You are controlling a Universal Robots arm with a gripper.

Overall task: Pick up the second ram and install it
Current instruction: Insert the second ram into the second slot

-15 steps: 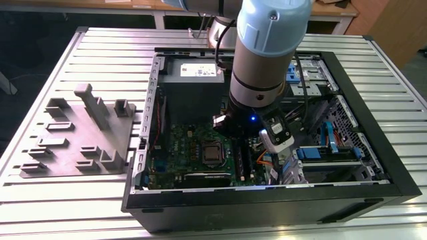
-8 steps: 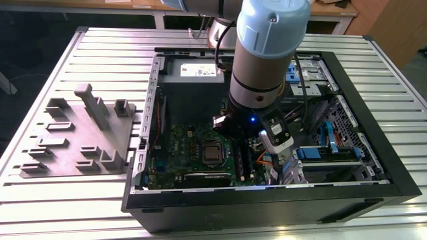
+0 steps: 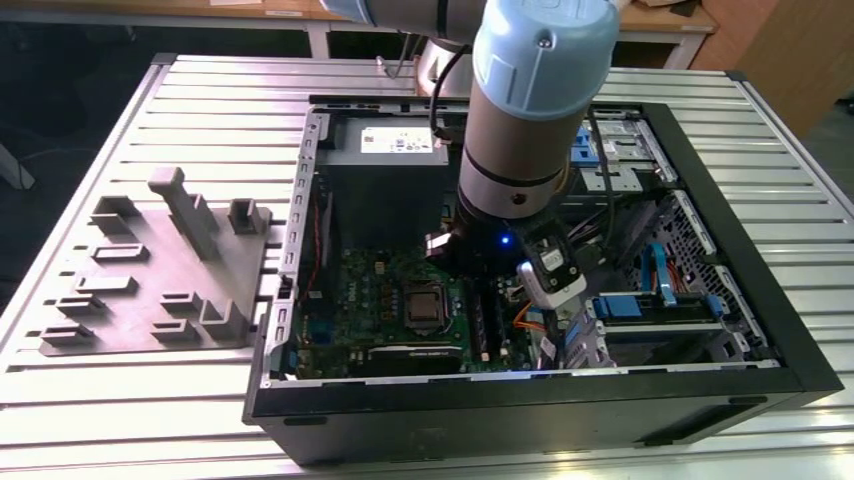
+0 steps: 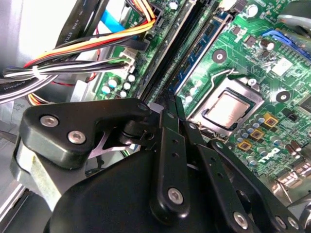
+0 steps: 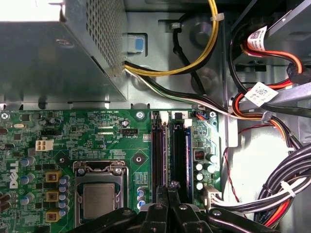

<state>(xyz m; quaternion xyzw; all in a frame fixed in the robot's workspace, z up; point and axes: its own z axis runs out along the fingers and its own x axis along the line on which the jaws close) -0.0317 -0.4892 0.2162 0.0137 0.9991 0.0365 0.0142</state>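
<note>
My gripper (image 5: 171, 187) hangs inside the open computer case, low over the motherboard (image 5: 121, 145), and its black fingers (image 4: 170, 126) are shut tip to tip. The tips sit right over the two long memory slots (image 5: 167, 150) beside the processor socket (image 5: 97, 196). A dark ram stick (image 5: 157, 155) stands in the slot nearer the socket; I cannot tell whether it is the second ram. The black slot (image 5: 180, 155) beside it runs parallel. In the exterior view the arm's wrist (image 3: 514, 150) covers only the slots' far part.
The grey power supply box (image 5: 48, 53) lies beyond the slots' far end. Bundled cables (image 5: 272, 111) crowd the side away from the socket. A drive cage (image 3: 667, 300) fills the case's right side in the exterior view. A grey parts fixture (image 3: 160, 270) lies on the table left of the case.
</note>
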